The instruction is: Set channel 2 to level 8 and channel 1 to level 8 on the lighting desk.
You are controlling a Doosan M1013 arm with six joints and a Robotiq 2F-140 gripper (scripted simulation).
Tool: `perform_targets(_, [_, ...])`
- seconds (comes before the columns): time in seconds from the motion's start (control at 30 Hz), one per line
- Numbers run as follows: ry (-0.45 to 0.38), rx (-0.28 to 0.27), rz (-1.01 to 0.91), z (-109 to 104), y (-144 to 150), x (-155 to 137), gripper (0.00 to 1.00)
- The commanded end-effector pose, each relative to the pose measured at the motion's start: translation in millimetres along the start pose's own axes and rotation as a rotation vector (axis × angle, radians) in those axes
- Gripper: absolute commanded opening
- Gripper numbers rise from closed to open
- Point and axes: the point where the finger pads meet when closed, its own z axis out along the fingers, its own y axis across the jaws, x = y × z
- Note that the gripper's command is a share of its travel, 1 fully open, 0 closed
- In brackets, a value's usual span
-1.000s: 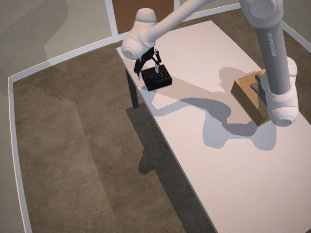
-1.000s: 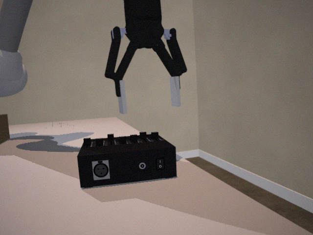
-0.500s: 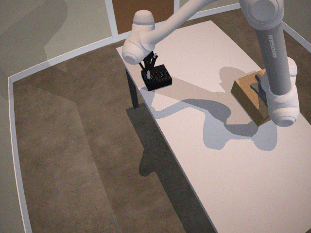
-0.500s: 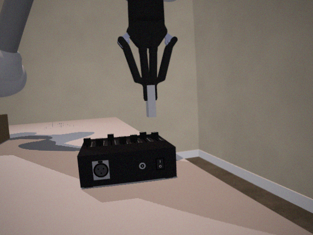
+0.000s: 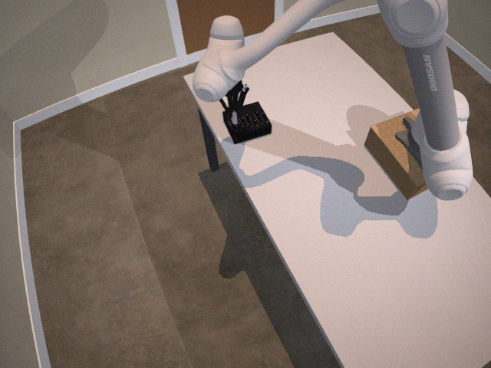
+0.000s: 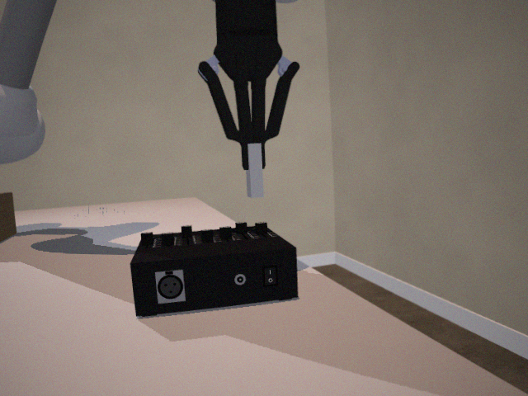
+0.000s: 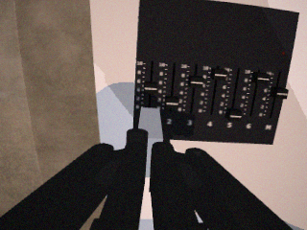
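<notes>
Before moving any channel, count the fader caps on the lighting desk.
7 fader caps, side by side in one row along the lighting desk's labelled edge, just beyond the shut gripper; blur may hide more.

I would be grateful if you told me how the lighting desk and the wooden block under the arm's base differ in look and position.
The lighting desk is black and small, while the wooden block is tan and clearly larger. The lighting desk sits near the table's corner under the shut gripper, which hangs above without touching it; the wooden block lies further along the table and carries the arm's base. Both are boxy and rest on the table.
</notes>
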Motion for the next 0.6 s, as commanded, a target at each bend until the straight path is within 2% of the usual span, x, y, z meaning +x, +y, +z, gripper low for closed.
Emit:
perform_targets(0.0, [0.000,0.000,0.000,-0.2,0.0,0.0,0.10])
perform_targets(0.57, [0.000,0.000,0.000,2.8,-0.1,-0.1,0.10])
